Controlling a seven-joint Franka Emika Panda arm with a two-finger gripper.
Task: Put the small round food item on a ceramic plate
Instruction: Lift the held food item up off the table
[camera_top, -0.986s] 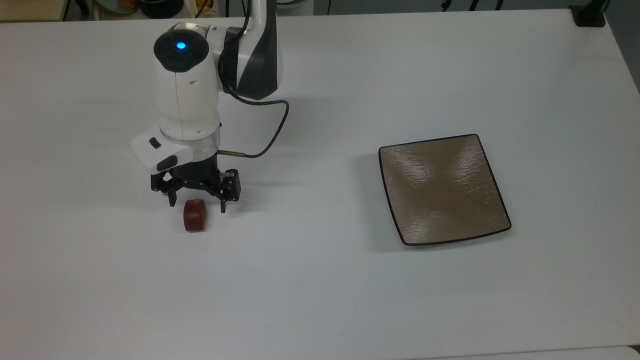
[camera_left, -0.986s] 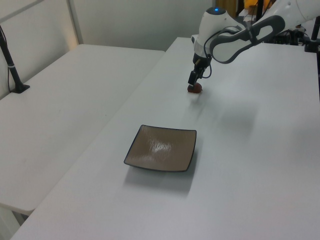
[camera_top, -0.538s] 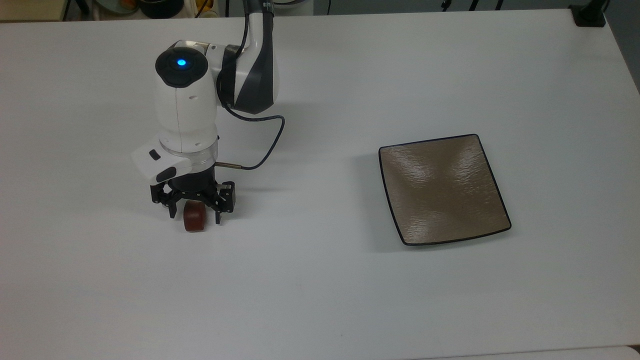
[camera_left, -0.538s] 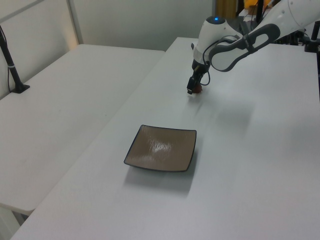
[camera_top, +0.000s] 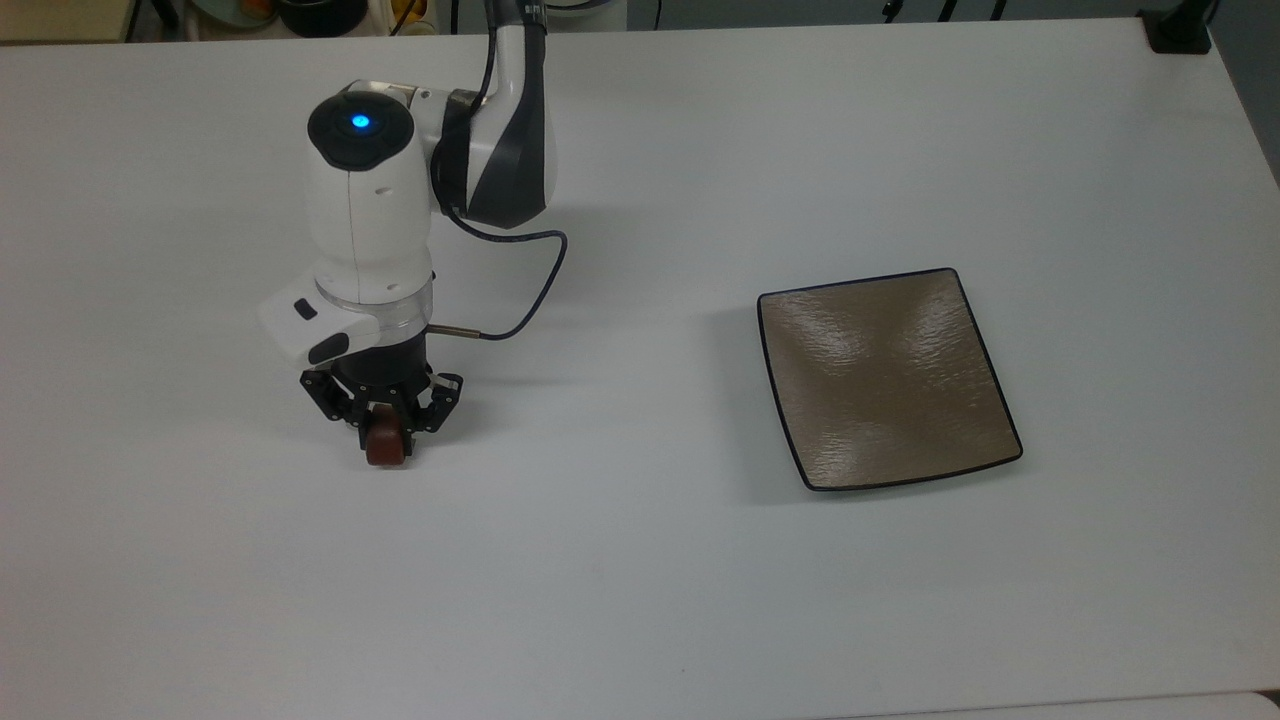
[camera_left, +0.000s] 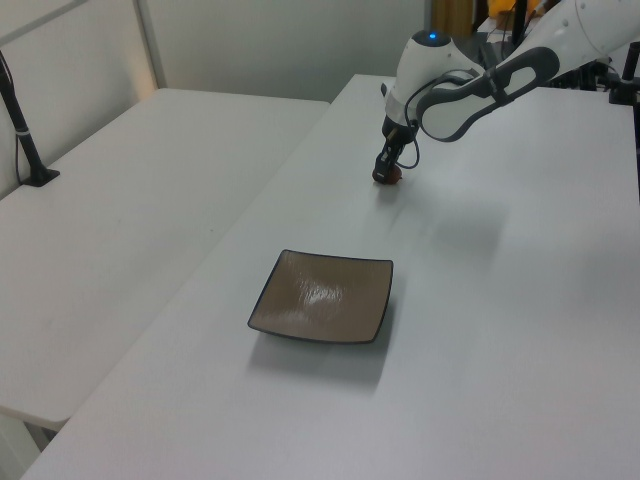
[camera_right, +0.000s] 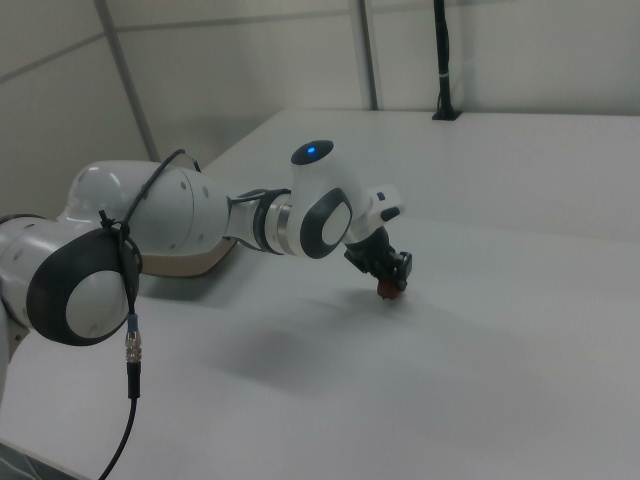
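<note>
We are seeing the pincer (camera_top: 385, 428) pointing down at the bench (camera_top: 640, 560) at a tilt, its two black fingers drawn in and pinching the small round food item (camera_top: 385, 446) from either side. In the top view the reddish-brown lump is peeking out just below the fingertips, sitting at the bench surface or barely off it; we cannot tell which. In the left view the pincer (camera_left: 388, 170) is closing around the same lump (camera_left: 389, 176), and in the right view the pincer (camera_right: 388, 277) is standing over the item (camera_right: 386, 290), which is showing as a small red spot under the fingers.

Above the pincer we are looking at the white wrist housing (camera_top: 362, 190) with a blue light glowing on its cap, and a dark cable (camera_top: 530, 290) looping out from the wrist toward the top view's right. The arm is reaching in from the bench's far edge in the top view.

The ceramic plate (camera_top: 885, 378) is lying flat on the bench, well apart from the pincer, toward the top view's right edge of the bench, and it is carrying nothing. In the left view the plate (camera_left: 322, 296) is lying nearer the camera than the pincer. In the right view a sliver of the plate (camera_right: 195, 262) is showing behind the arm.
</note>
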